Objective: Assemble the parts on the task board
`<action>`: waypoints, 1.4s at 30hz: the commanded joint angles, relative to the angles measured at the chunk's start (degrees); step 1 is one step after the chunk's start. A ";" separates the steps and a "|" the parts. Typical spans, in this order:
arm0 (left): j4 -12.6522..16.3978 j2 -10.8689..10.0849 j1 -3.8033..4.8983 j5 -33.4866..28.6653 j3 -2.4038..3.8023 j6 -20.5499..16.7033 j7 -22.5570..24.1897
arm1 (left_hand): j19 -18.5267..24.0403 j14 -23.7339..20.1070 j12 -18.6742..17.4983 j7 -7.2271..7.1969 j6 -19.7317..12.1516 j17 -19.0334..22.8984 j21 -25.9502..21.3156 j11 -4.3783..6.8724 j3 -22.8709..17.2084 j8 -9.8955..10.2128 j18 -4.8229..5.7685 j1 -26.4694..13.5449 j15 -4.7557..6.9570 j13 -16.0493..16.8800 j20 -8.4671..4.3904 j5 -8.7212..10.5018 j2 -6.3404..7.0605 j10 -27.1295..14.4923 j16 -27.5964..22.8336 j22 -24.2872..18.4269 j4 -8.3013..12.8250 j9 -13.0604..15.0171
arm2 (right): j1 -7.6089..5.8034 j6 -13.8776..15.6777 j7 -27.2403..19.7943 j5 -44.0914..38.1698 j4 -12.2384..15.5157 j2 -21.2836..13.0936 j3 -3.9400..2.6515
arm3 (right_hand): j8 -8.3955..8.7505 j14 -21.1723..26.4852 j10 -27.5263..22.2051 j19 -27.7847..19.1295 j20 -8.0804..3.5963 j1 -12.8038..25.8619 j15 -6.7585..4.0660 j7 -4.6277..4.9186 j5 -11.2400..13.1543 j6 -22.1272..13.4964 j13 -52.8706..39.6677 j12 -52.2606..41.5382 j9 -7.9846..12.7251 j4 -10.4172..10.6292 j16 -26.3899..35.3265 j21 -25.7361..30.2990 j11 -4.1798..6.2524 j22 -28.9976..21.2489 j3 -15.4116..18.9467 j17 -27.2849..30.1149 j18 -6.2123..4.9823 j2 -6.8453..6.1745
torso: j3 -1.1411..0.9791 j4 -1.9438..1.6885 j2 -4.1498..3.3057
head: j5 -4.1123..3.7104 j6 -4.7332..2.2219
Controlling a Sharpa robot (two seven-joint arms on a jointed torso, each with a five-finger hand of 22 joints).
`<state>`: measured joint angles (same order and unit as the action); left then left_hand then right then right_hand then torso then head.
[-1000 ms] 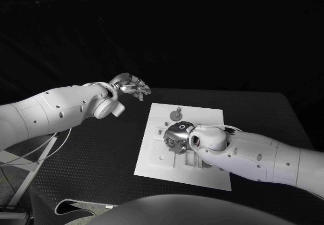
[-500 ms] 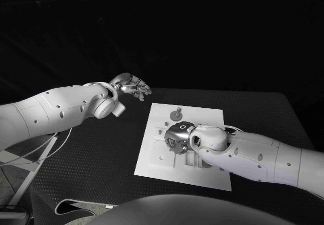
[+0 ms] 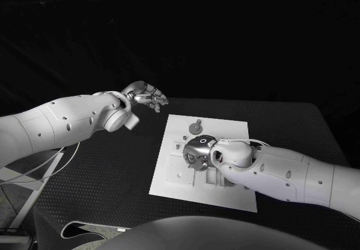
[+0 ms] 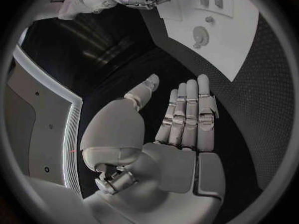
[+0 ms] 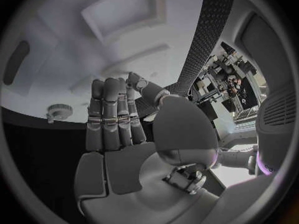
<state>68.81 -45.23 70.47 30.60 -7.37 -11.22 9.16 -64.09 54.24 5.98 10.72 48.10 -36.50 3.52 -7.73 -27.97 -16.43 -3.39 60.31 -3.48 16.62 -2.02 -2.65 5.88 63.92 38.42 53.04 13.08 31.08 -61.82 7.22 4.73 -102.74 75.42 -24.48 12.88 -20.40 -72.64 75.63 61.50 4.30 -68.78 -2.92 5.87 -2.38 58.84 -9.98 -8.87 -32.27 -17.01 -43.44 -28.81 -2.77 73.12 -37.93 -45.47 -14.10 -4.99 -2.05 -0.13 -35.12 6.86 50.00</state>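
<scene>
Left hand (image 3: 146, 96) is hovering spread and empty, off the task board (image 3: 225, 130). Round part (image 3: 195, 126) is lying loose near board's far edge. Right hand (image 3: 198, 154) is resting over board's middle w/ curled fingers, holding a part. Assembly prob. mostly not done.

A: Arms, two: smooth white shells, rounded segments, small dark screw holes along the left arm (image 3: 60, 125) and right arm (image 3: 292, 174).

B: Hands?

A: Left hand (image 3: 147, 95) and right hand (image 3: 196, 152): silver metal, segmented fingers (image 4: 187, 109), pale grey palm pads. On the back of the right hand, a light ring mark, and beside the hand a thin white cable.
</scene>
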 commanded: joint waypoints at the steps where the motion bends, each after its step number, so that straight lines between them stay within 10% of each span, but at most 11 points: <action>1: 0.12 0.04 0.05 -0.33 0.02 0.67 0.26 | -0.50 0.33 0.28 -0.02 -0.43 -0.07 0.38 -0.02 0.00 -0.26 -0.60 -0.19 -0.04 -0.07 -0.05 -0.22 0.08 -0.41 -0.23 -0.07 -0.45 -0.08 | 0.02 -0.67 0.10 -0.93 -0.23 0.23 -0.02 | -0.33 0.03 0.15 0.37 -0.06 -0.04 -0.36 0.08 -0.38 0.41 -0.02 0.20 -0.08 0.14 -0.19 0.19 -0.18 0.10 -0.19 -0.07 -0.90 0.47 | 0.06 -0.04 0.00 | -0.03 0.00; 42: 0.29 -0.07 0.06 -0.33 0.02 0.65 0.14 | -0.51 0.37 0.36 -0.01 -0.44 -0.27 0.40 -0.02 0.04 -0.29 -0.59 -0.15 -0.05 -0.12 -0.05 -0.22 0.09 -0.44 -0.41 -0.19 -0.54 -0.09 | 1.12 -2.99 -0.88 0.39 -1.06 1.68 0.10 | -0.22 0.13 0.07 0.30 -0.01 0.20 -0.31 0.15 -0.38 0.24 -0.20 0.49 -0.26 0.16 -0.12 0.34 -0.24 0.16 -0.18 -0.11 -0.90 0.65 | 0.06 -0.03 0.00 | 0.15 0.00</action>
<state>68.95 -45.32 70.47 30.56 -7.38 -11.18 9.00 -64.09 54.24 5.98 10.72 48.10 -36.74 3.52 -7.71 -28.00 -16.43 -2.92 60.30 -3.48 16.59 -2.01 -2.65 5.88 63.94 38.18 52.94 12.80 31.08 -60.99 5.54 4.65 -102.76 74.38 -22.87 12.83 -20.56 -72.43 75.63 61.49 4.30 -68.60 -2.91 6.01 -2.67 58.83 -10.11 -8.65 -32.49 -17.08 -43.44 -28.81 -2.77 73.21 -37.86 -45.51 -14.56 -4.82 -2.02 -0.19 -35.13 7.02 50.00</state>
